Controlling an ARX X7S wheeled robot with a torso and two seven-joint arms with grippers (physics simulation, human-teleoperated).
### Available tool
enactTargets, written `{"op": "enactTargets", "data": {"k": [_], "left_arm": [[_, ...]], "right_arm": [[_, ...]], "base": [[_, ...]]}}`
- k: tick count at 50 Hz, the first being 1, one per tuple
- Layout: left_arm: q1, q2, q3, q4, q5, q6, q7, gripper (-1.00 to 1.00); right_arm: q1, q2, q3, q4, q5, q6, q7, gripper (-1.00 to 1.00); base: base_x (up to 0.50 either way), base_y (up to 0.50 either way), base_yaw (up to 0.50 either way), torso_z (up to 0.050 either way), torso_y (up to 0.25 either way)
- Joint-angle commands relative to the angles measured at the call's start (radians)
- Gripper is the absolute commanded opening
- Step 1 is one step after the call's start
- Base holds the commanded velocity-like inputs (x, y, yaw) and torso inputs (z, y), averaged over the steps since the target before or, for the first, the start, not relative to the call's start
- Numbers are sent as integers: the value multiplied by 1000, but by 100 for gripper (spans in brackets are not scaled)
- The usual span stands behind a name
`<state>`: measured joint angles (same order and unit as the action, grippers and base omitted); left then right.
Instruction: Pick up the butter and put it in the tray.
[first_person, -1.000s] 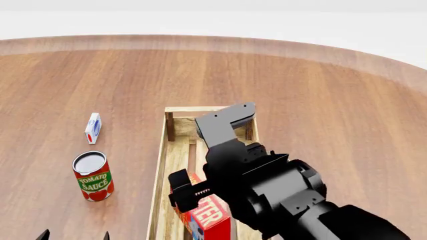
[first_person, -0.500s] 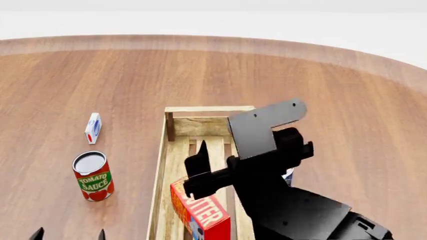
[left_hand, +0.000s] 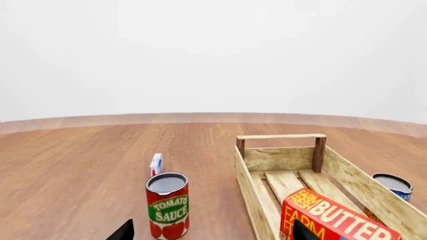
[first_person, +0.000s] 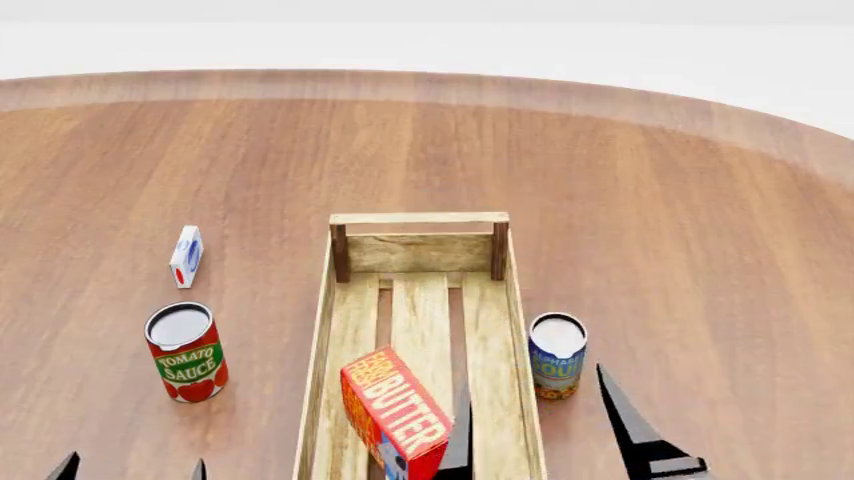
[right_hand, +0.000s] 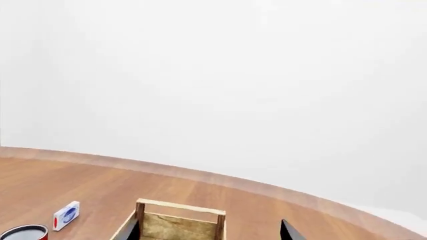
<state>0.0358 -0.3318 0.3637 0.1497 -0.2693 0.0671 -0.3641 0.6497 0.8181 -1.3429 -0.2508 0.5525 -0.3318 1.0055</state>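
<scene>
The butter (first_person: 394, 415), a red-orange carton, leans tilted inside the near part of the tray (first_person: 419, 218), a long pale-wood crate. It also shows in the left wrist view (left_hand: 337, 217), within the tray (left_hand: 280, 136). My right gripper (first_person: 534, 425) is open and empty at the near edge, its fingers straddling the tray's right wall, apart from the butter. In the right wrist view the right gripper (right_hand: 210, 232) faces the tray's far end (right_hand: 180, 207). My left gripper (first_person: 131, 468) is open and empty, low at the near left; the left wrist view shows it too (left_hand: 213, 235).
A tomato sauce can (first_person: 186, 352) stands left of the tray, with a small white-blue box (first_person: 187, 256) beyond it. A blue can (first_person: 557, 356) stands just right of the tray, between my right fingers. The round wooden table (first_person: 667, 200) stretches far around.
My right arm let go of the butter and drew back toward the near edge. The butter stays tilted in the tray. The blue can has come into view.
</scene>
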Motion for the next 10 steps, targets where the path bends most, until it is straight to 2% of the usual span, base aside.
{"op": "enactTargets", "data": {"k": [1, 10], "left_arm": [[16, -5, 13, 10, 20, 25, -1, 100], [13, -4, 19, 7, 32, 27, -8, 100]], "right_arm": [[-149, 15, -7, 10, -200, -148, 119, 100], [-180, -6, -13, 65, -220, -185, 118, 100]], "base": [[0, 0, 0, 0, 0], [0, 0, 0, 0, 0]]}}
